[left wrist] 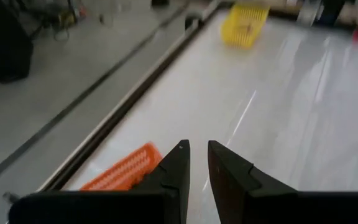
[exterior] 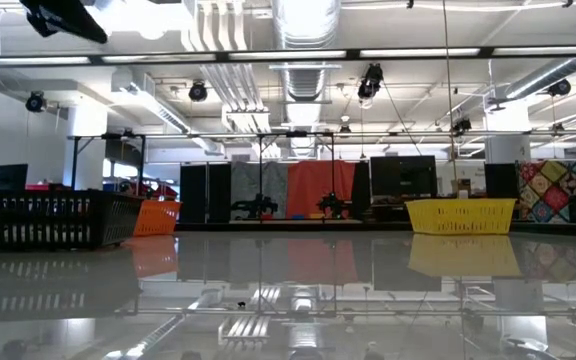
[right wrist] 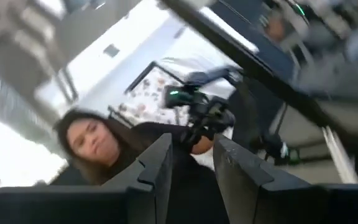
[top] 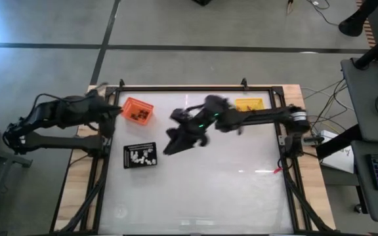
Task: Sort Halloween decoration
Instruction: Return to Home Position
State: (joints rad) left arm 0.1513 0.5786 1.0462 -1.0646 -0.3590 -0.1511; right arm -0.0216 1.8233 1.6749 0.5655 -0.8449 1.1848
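Three trays sit on the table [top: 241, 196], and the decorations are split between them: white trinkets [top: 140, 156] in the black tray [top: 128, 164] and dark ones [top: 136, 114] in the orange tray [top: 138, 103], while we cannot tell what the yellow tray [top: 249, 103] holds. Our right gripper [top: 174, 145] hangs just beside the black tray, tilted up toward a person [right wrist: 89, 146], its fingers a little apart around nothing we can see. We should level it before lowering, while the left gripper [top: 117, 111] waits beside the orange tray, fingers narrowly apart and empty.

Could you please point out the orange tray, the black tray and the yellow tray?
Orange plastic tray [top: 138, 110]: high view, its middle.
Black tray holding white trinkets [top: 128, 162]: high view, left rim.
Yellow plastic tray [top: 249, 103]: high view, its middle.
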